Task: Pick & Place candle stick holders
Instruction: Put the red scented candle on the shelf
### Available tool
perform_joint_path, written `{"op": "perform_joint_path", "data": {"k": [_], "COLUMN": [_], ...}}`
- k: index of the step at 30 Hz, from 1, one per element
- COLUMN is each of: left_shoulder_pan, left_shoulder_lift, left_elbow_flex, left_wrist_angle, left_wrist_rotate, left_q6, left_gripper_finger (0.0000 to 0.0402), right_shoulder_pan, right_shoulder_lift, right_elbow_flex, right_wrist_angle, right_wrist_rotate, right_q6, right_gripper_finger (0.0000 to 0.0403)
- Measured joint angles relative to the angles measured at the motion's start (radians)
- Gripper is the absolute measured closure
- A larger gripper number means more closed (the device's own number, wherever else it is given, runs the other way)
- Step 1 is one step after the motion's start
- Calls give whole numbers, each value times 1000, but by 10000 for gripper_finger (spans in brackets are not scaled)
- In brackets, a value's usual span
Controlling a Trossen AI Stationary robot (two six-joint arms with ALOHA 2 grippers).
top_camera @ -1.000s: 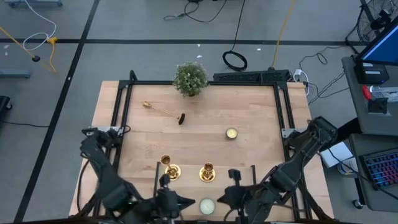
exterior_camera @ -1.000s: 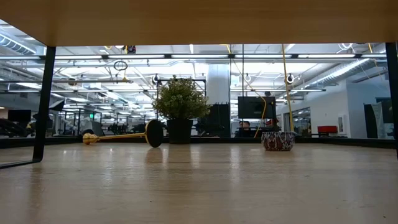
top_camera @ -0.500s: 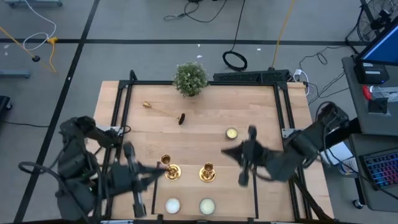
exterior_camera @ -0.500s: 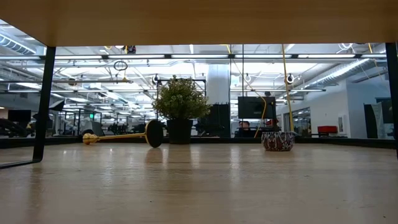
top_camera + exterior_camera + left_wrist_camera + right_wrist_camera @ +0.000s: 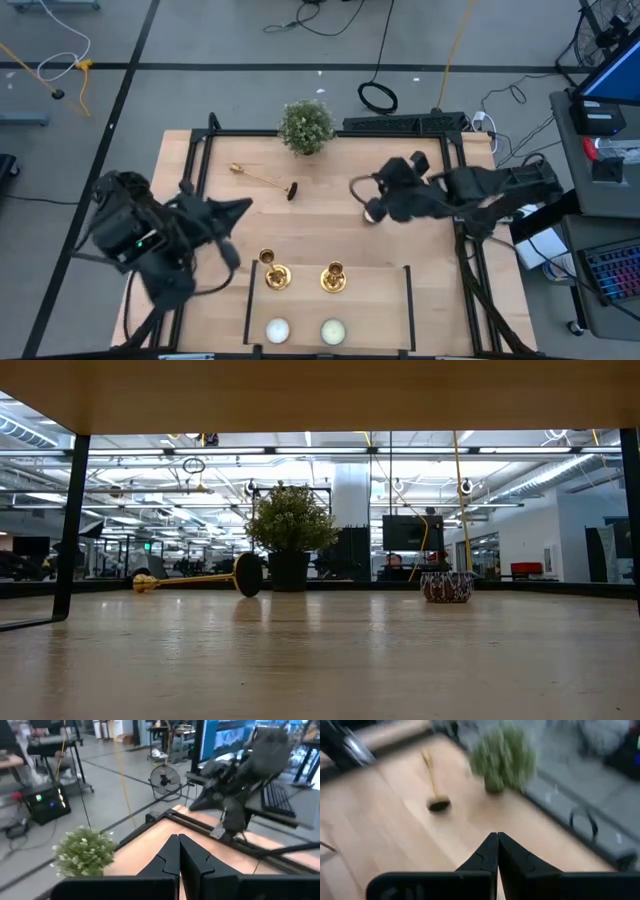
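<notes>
1. The left gripper hangs over the left part of the table, its fingers pressed together with nothing between them; it points toward the middle of the board.
2. The right gripper is above the right half of the table, fingers likewise closed on nothing, just above the spot of the small tin candle, which the arm partly covers in the high view.
3. Half a second ago both arms were lower and nearer the front edge; since then the left has swung back and up to the left, and the right has moved toward the far side, over the tin.
4. No readable writing or brand shows on any object; the tin carries only a dark red pattern.
5. Two candle stick holders stand upright near the front: one left of centre, the other just to its right, apart from each other.
6. A third candle stick holder lies on its side near the far left, its dark base toward the middle of the table.
7. The potted plant stands at the far edge, beyond the fallen holder.
8. Two pale tealights sit at the front edge, in front of the upright holders. None of these have shifted.
</notes>
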Motion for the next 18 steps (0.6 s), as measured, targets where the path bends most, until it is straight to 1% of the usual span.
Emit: {"op": "perform_joint_path", "data": {"k": [1,2,4,7,9,12,15,16,18], "left_shoulder_pan": [20,39,68,130,176,234,267,276,292], "left_shoulder_lift": [-1,-1,1,2,2,2,2,2,2], "left_elbow_flex": [-6,-12,-13,-14,-14,-14,-14,-14,-14], "left_wrist_angle": [11,21,22,7,7,7,7,8,10], "left_wrist_rotate": [10,23,48,81,106,153,179,181,183], "left_q6": [8,52,111,128,115,79,88,89,89], "left_gripper_finger": [401,401,401,401,401,401,401,401,401], "right_shoulder_pan": [-31,-61,-138,-253,-320,-391,-454,-478,-522], "right_shoulder_lift": [-2,-4,-8,-8,-5,-8,-5,-5,-2], "right_elbow_flex": [-21,-48,-101,-195,-254,-328,-381,-394,-417], "right_wrist_angle": [-17,-23,-11,33,71,126,136,134,148], "right_wrist_rotate": [-46,-96,-219,-416,-516,-615,-670,-703,-806], "right_q6": [14,19,14,-14,-45,-96,-158,-171,-210], "right_gripper_finger": [403,403,403,403,403,403,403,403,400]}}
